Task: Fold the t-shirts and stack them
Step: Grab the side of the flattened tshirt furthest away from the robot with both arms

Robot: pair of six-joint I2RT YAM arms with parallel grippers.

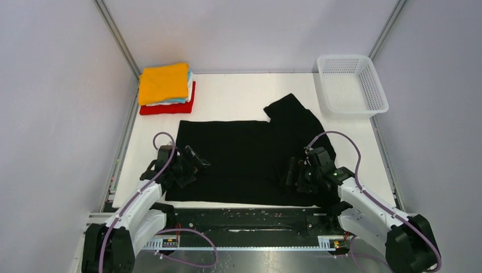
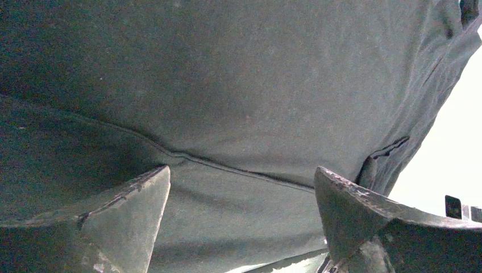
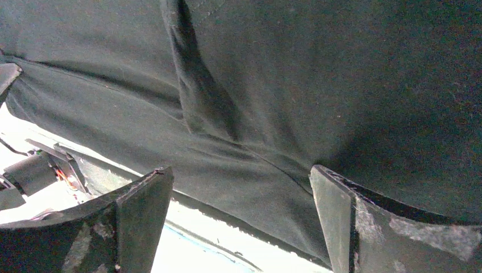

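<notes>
We look down from high behind the arms over the whole table (image 1: 233, 94). Both wrist views sit close on the black t-shirt (image 1: 239, 162), shared with top.

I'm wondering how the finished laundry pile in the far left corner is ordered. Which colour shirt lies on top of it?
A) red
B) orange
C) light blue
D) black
B: the orange t-shirt lies uppermost on the pile, while the red t-shirt is at the very bottom.
</notes>
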